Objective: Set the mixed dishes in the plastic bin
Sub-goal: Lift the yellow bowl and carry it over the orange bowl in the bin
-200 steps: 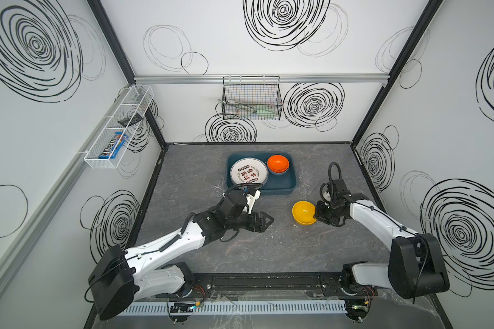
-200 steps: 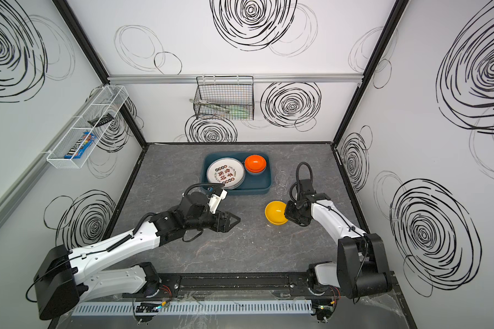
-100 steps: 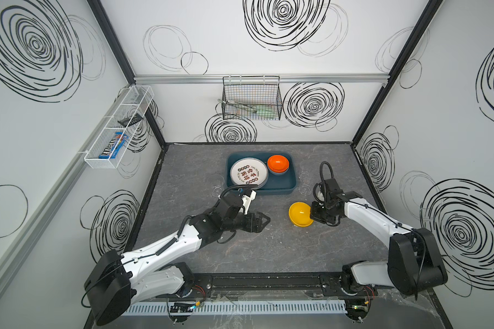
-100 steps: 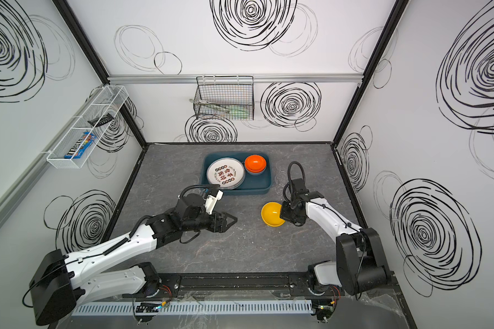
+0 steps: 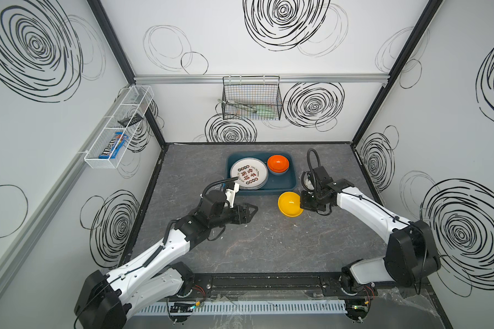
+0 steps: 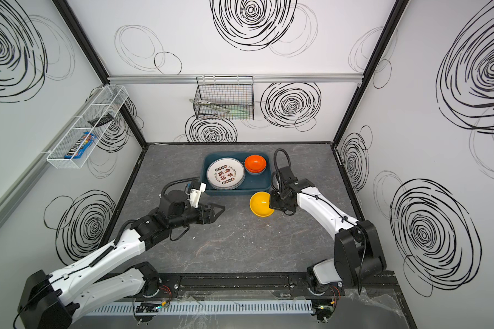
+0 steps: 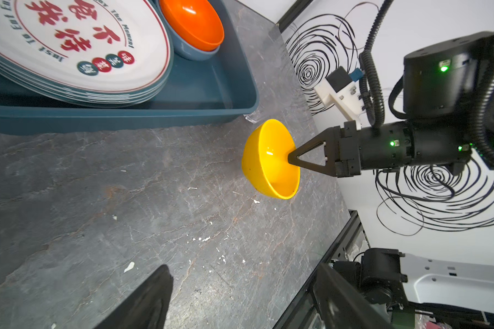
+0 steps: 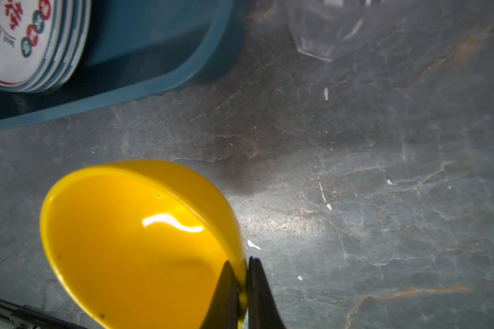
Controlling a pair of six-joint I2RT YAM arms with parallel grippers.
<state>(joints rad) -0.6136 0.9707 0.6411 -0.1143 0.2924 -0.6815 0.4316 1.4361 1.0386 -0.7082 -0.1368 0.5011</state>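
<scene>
While right pincer (image 8: 239,261) clamps 3 o'clock rim of small yellow plastic bowl (image 5: 290,203), bowl tilts just off 5 o'clock corner of dark teal plastic bin (image 5: 280,183). Left pincer (image 5: 253,209) gapes wide, empty, at bowl's 9 o'clock. Bin: stacked white character-printed plates (image 5: 248,173) at 9 o'clock; orange bowl (image 5: 278,163) nested in blue bowl (image 7: 194,52) at 1 o'clock. Clear cup (image 8: 325,34) beside bin on dark grey marbled bench (image 5: 268,247). White swirl-marked walls (image 5: 226,42).

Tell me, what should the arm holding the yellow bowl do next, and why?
Probably lift the yellow bowl over the plastic bin's near wall: the right tool grips its rim, it tilts just outside the bin, and bare floor shows inside.
</scene>
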